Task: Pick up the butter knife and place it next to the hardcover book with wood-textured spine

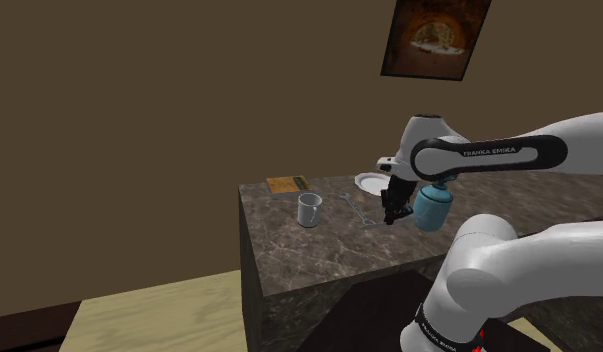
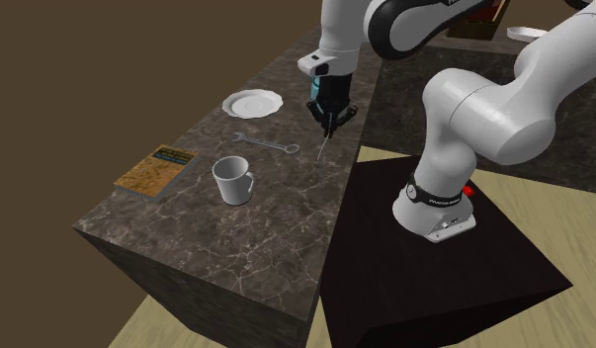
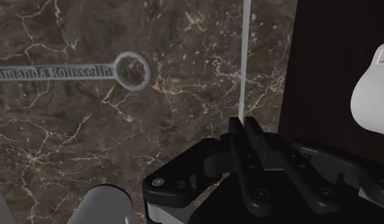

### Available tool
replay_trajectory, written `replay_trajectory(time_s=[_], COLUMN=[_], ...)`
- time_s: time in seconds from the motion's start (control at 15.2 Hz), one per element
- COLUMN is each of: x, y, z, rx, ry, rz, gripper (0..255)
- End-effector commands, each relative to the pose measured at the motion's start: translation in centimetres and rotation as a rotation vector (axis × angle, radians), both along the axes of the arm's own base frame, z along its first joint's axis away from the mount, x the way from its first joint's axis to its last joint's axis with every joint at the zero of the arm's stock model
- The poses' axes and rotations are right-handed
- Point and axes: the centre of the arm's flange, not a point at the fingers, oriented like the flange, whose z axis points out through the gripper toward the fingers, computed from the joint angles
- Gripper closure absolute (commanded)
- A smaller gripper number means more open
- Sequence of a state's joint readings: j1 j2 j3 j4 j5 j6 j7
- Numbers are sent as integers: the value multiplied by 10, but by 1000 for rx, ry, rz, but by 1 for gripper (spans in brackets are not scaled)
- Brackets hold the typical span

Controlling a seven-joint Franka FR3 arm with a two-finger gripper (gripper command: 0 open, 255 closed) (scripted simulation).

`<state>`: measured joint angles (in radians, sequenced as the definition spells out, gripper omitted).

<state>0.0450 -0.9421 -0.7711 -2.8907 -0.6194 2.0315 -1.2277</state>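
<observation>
"Wrist view: what is the all-black two-finger gripper [image 3: 244, 124] doing?"

"It's pinching the thin grey butter knife [image 3: 246, 57] by one end. The rest runs out past the fingertips over the dark marble counter [image 3: 184, 83], near the edge facing the stand."

"How will it handle?"

"Light, stiff and slick, I'd judge. Held at the end it may swivel, so a hold nearer the middle would be steadier."

"Count?"

"One knife, one flat brown-covered book [image 2: 155, 171] by the counter's edge away from the stand, one white mug [image 2: 232, 181], one grey wrench [image 2: 266, 143] and one white plate [image 2: 252, 103]."
</observation>
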Motion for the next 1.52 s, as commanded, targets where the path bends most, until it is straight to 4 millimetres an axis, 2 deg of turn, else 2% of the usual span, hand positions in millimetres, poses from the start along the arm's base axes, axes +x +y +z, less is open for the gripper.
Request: replay_trajectory(time_s=[0.0,1.45], x=[19,298], y=[6,86], z=[2,8], rx=[0,0], ry=[0,0], rz=[0,0], gripper=[255,255])
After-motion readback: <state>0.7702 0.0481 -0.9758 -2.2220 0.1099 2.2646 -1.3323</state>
